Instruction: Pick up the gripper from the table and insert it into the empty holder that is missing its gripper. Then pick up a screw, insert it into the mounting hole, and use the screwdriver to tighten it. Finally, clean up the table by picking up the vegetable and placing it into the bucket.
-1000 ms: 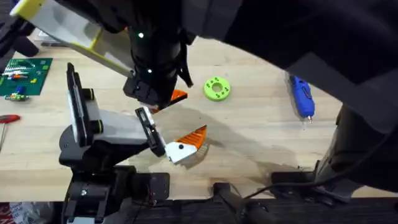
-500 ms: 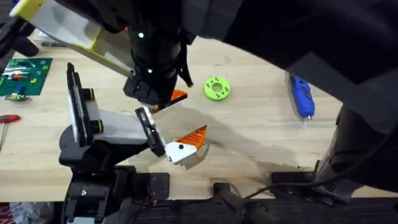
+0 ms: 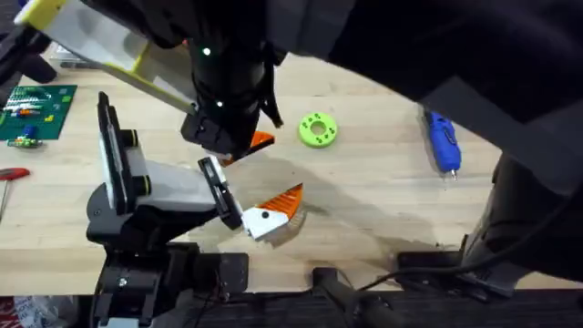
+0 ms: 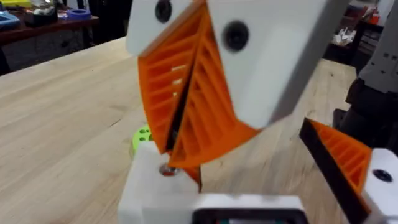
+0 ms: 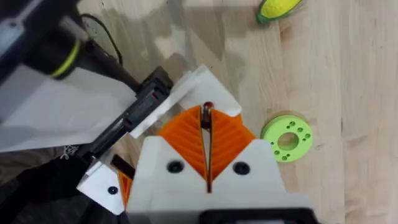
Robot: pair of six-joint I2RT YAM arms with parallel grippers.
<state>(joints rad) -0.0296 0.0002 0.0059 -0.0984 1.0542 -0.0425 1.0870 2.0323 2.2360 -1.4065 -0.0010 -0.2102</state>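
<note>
Nothing has moved since a second ago; the arm and the parts stand as they did. The loose gripper [image 3: 271, 211] sits at the far end of the holder's white front rail, touching it, with its orange pad pointing to the right. It looks seated there, though I cannot be sure that it is fully in.

The holder [image 3: 146, 182] is my own left gripper, held above the table [image 3: 383, 200]. Just above the far part of its rail hangs the right gripper [image 5: 206, 118]. Its orange pads are pressed together on a small screw [image 5: 207, 106] with a reddish head.

So the step in hand, I think, is to put this screw into the mounting hole. I cannot see the hole itself under the fingertips. To do it well, the arm should keep the screw upright, bring it straight down over the hole, and let go only when the thread has caught. Sideways pressure could push the rail or the loose gripper out of place.

To the right of the holder lies a green disc [image 3: 317, 129], and far on the right the blue screwdriver [image 3: 444, 141] waits untouched. The vegetable [image 5: 277, 7] is on the wood to the left of the disc.
</note>
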